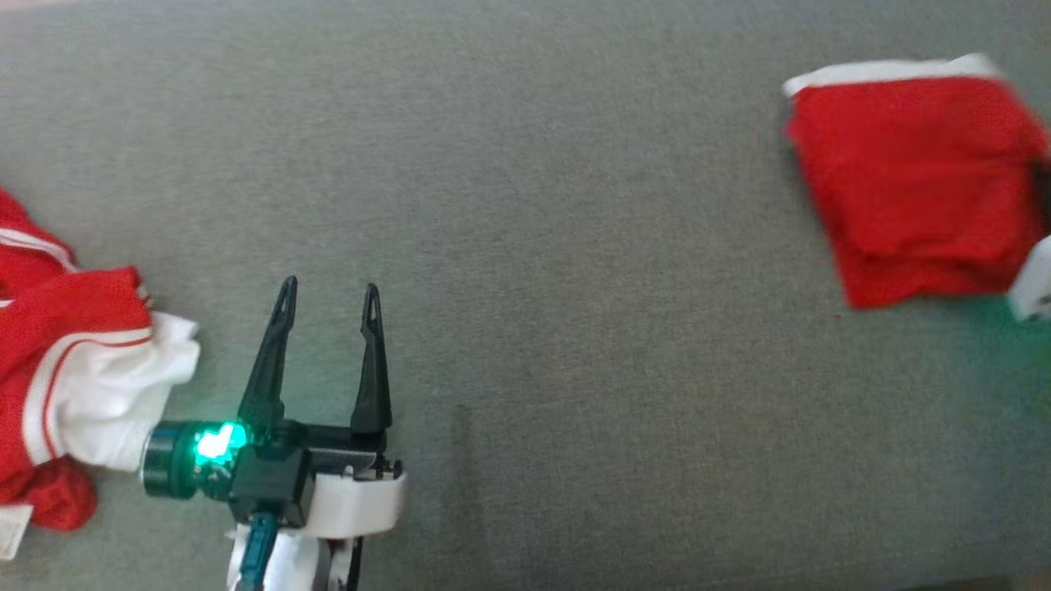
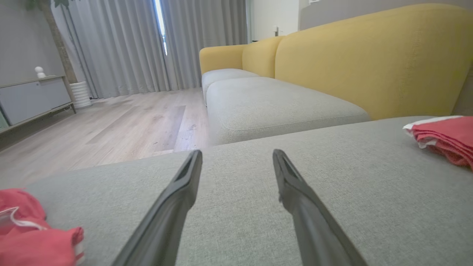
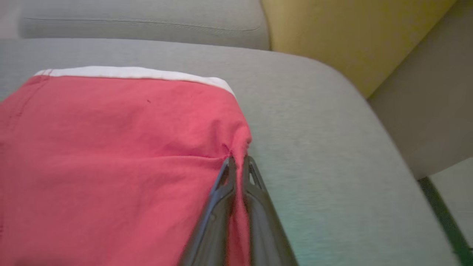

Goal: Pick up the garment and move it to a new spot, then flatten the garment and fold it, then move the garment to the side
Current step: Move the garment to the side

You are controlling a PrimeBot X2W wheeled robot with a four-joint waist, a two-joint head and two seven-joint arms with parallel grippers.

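The garment (image 1: 911,180) is a red piece with a white band, folded into a flat square at the far right of the grey cushion (image 1: 575,246). My right gripper (image 3: 238,160) is shut on the garment (image 3: 111,147), pinching red cloth at its right edge. A pale part of that arm (image 1: 1036,283) shows beside the garment's lower right corner. My left gripper (image 1: 328,300) stands open over bare cushion at the lower left, nothing between its fingers. In the left wrist view the same open gripper (image 2: 236,159) points across the cushion, with the garment (image 2: 447,138) far off to its right.
A heap of red and white clothes (image 1: 74,386) lies at the cushion's left edge, close to my left gripper. A yellow sofa back (image 2: 369,62) rises behind the seat, and a second grey cushion (image 2: 277,107) adjoins. Wooden floor (image 2: 111,125) lies beyond the cushion's edge.
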